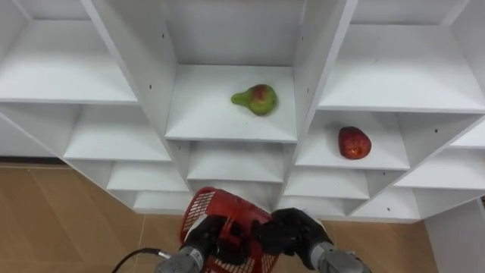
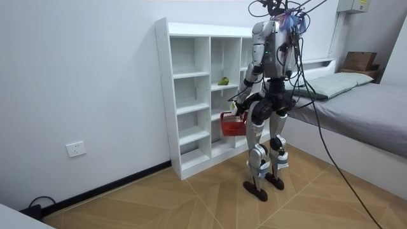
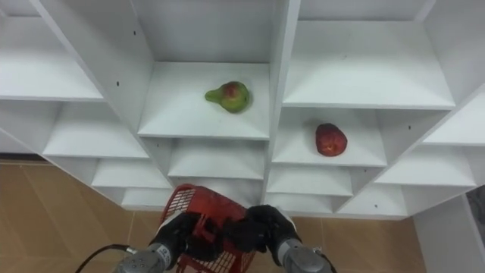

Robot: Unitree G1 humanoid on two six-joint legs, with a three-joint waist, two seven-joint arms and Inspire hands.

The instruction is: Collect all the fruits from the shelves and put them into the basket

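- My left robot hand (image 1: 203, 233) sits at the bottom of the eye view, about 7 o'clock from centre. Its dark fingers are curled around the handle of the red basket (image 1: 220, 206).
- My right robot hand (image 1: 294, 230) is just beside it at about 5 o'clock. Its fingers are bunched tight and closed above the basket's opening, so only the left hand grips the basket.
- The basket is tipped, with its open mesh side facing me. I see no fruit in the part that shows.
- The pear (image 1: 256, 99), green with a red blush, lies on its side on a shelf in the middle column of the white closet (image 1: 318, 45), at 12 o'clock from the basket.
- The apple (image 1: 354, 142), red, rests on a shelf in the column to the right, one level lower, at roughly 4 o'clock from the pear and 2 o'clock from the basket.
- Both fruits are well apart from my hands.
- In the room view I stand upright on the wooden floor (image 2: 191, 197), facing the closet, with the basket at hip height and a bed (image 2: 369, 108) at 3 o'clock.
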